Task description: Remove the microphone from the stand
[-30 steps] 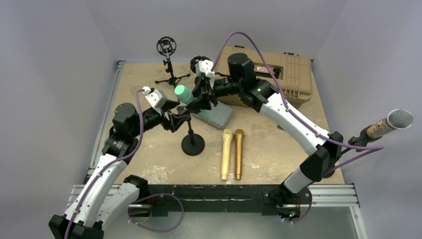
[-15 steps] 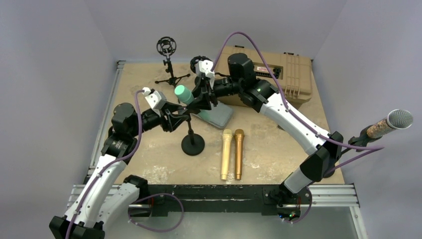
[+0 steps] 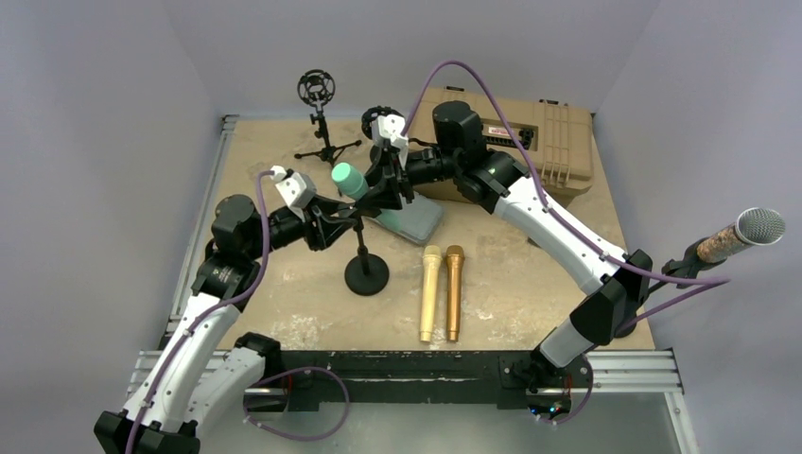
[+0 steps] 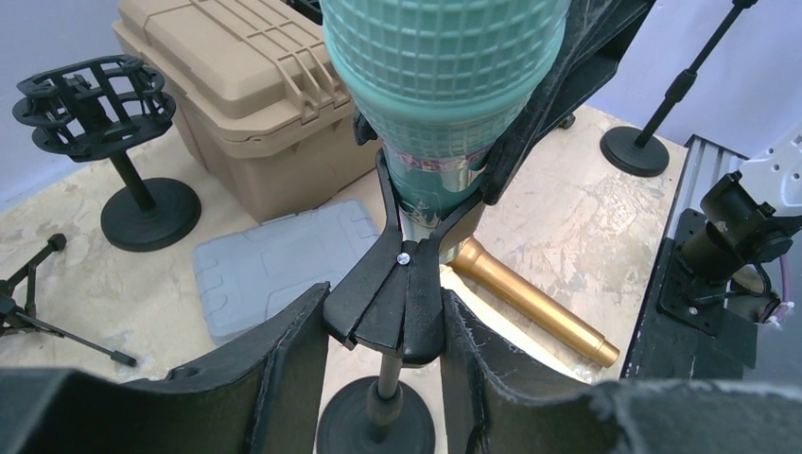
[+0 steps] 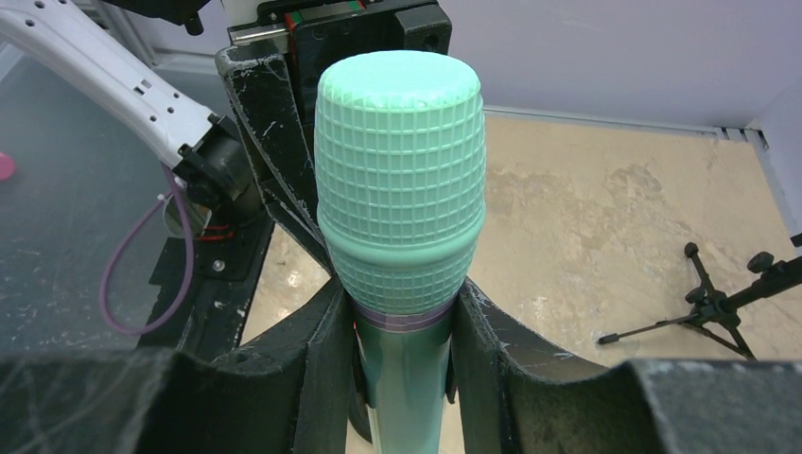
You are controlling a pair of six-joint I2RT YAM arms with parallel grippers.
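Clamping the teal microphone (image 5: 402, 189) just below its mesh head with the right jaws, closed tight against both sides of the body. Pinching the clip (image 4: 397, 307) of the stand (image 3: 366, 274) from either side with the left jaws, shut against it. Seated in that clip, tilted head-up, above the surface (image 3: 530, 284), left of centre.

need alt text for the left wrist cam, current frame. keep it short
A green microphone sits head-up in the black clip of a stand, the left pincer closed on the clip's sides and the right pincer gripping the microphone's neck from behind. Beyond lie a tan case, a grey case and a gold microphone on the table.
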